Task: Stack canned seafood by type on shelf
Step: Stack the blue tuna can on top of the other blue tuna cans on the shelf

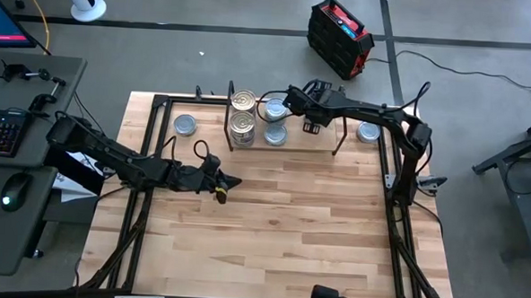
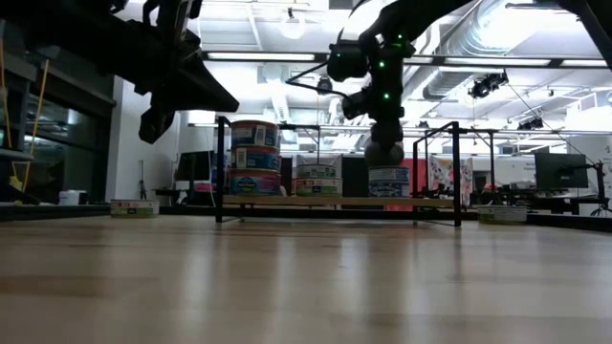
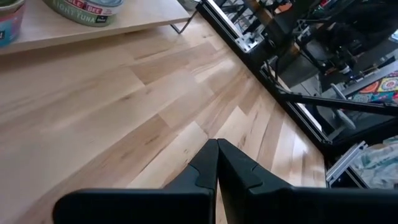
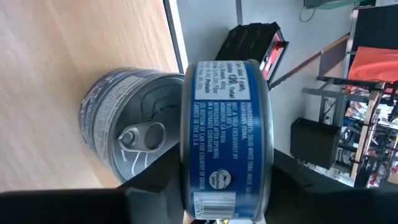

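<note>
The shelf (image 1: 324, 138) stands at the table's far side. At its left end gold tins (image 1: 242, 123) are stacked, with silver-blue tins (image 1: 275, 134) beside them. My right gripper (image 1: 292, 102) hangs over the shelf, shut on a silver-blue tin (image 4: 227, 137). That tin is just above another silver-blue tin (image 4: 127, 124), which stands lid up on another tin. In the low view the held tin (image 2: 382, 151) hangs over a stack of two tins. My left gripper (image 1: 223, 188) is shut with nothing in it, above the bare table left of centre. My right gripper pinches the silver-blue tin between its two fingers (image 4: 155, 186), one on each flat face, with the labelled side wall (image 4: 227, 93) toward the wrist camera. The fingers slant down from the table's right. The tin is on edge, clear of the tin below.
One loose tin (image 1: 186, 125) lies on the table left of the shelf and another (image 1: 368, 131) to its right. A black frame (image 1: 394, 182) borders the table. The near half of the tabletop (image 1: 279, 239) is bare wood.
</note>
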Available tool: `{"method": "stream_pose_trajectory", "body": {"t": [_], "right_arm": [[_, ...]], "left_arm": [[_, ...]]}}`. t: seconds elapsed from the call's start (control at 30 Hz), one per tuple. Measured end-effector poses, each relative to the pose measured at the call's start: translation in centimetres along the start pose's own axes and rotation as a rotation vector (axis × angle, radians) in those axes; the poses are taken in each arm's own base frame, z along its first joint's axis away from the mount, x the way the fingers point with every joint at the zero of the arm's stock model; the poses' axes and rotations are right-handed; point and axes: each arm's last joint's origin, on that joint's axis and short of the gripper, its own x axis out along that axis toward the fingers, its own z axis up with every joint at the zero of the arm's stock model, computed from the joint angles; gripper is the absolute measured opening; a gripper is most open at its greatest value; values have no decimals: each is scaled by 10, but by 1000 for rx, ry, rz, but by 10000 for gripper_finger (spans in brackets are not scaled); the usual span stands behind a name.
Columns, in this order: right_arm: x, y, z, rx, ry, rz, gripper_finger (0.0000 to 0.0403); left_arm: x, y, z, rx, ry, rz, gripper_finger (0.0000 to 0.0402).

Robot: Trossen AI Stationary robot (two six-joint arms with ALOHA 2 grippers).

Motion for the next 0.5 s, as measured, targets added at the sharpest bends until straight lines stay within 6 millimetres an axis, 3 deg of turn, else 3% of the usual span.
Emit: {"method": "stream_pose_trajectory", "body": {"t": [0.13, 0.5], "right_arm": [[2, 2, 1, -7, 8, 5, 169], [-1, 9, 0, 54, 8, 70, 182]], "left_arm": [[0, 0, -1, 4, 21, -15, 0], [0, -1, -3, 6, 70, -42, 0]]}}
